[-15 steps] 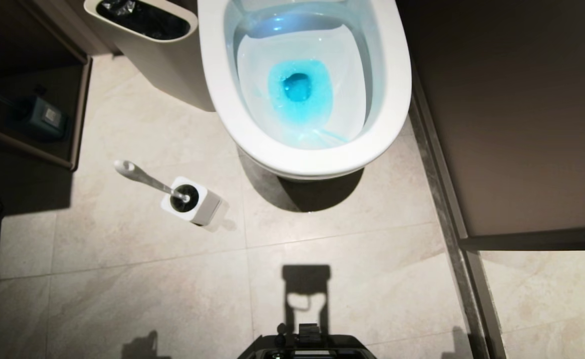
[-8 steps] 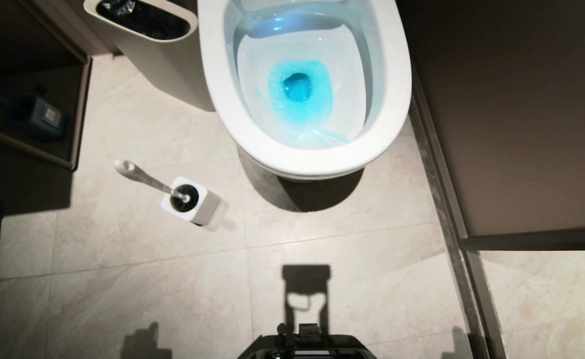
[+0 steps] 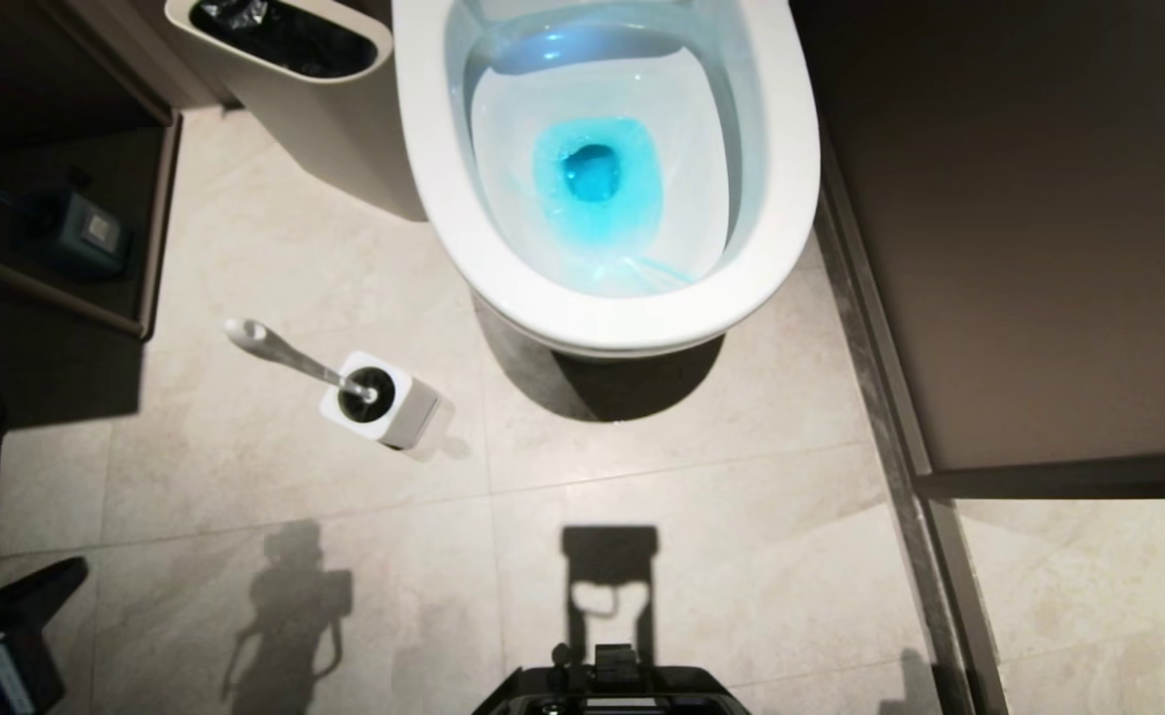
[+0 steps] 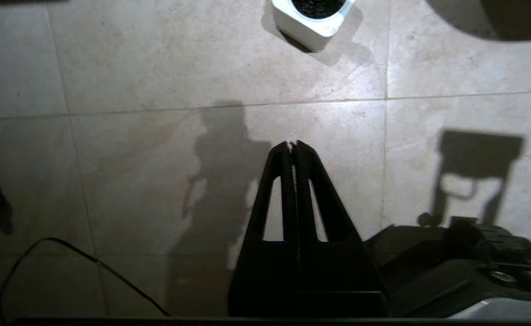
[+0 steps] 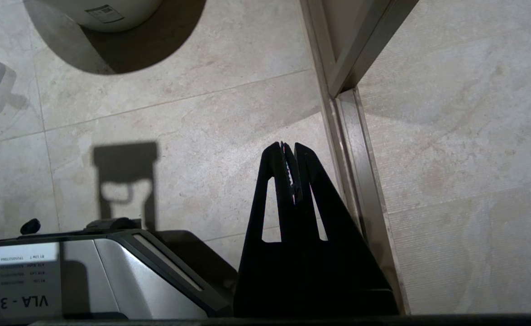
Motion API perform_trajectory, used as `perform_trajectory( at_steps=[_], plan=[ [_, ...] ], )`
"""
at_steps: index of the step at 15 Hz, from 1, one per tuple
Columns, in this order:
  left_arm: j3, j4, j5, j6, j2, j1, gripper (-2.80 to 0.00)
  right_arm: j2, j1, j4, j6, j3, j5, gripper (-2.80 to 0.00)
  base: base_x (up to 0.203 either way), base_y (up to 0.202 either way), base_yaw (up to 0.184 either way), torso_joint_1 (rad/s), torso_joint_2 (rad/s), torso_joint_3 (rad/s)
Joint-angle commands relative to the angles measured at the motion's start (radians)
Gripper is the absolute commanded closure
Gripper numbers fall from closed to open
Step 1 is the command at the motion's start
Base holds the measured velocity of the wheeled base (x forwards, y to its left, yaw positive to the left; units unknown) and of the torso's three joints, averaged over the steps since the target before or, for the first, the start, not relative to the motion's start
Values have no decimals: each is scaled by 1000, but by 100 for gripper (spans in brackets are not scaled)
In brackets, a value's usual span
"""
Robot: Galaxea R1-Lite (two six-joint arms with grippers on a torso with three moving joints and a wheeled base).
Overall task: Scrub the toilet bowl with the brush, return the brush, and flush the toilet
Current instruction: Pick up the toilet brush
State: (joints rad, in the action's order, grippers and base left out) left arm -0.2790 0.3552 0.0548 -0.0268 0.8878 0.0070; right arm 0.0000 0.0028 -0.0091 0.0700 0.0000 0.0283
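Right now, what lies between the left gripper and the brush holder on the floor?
Only bare floor tiles with a shadow, as the left wrist view shows: the left gripper, shut, points toward the white holder.

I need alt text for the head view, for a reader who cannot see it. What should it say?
Seen from above, an open white toilet bowl holds blue water; on the tiled floor to its left, a white-handled brush stands in a square white holder. A waste bin with a black liner sits top left, and the left gripper shows at the bottom-left corner.
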Motion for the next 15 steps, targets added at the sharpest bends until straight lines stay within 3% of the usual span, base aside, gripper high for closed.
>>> perform_trajectory(
  at_steps=[1,3,4,8,15],
  plan=[
    [20,314,34,7,378,-2,-280,0,0,0,1,0,1,0,0,0,0,0,0,0],
    [30,562,66,26,493,-6,-280,0,0,-2,1,0,1,0,0,0,0,0,0,0],
    [19,601,73,41,505,-14,-280,0,0,0,1,0,1,0,0,0,0,0,0,0],
    [-138,601,76,85,583,-37,-280,0,0,0,1,0,1,0,0,0,0,0,0,0],
    [-260,605,86,109,746,-113,-280,0,0,-2,1,0,1,0,0,0,0,0,0,0]
  ],
)
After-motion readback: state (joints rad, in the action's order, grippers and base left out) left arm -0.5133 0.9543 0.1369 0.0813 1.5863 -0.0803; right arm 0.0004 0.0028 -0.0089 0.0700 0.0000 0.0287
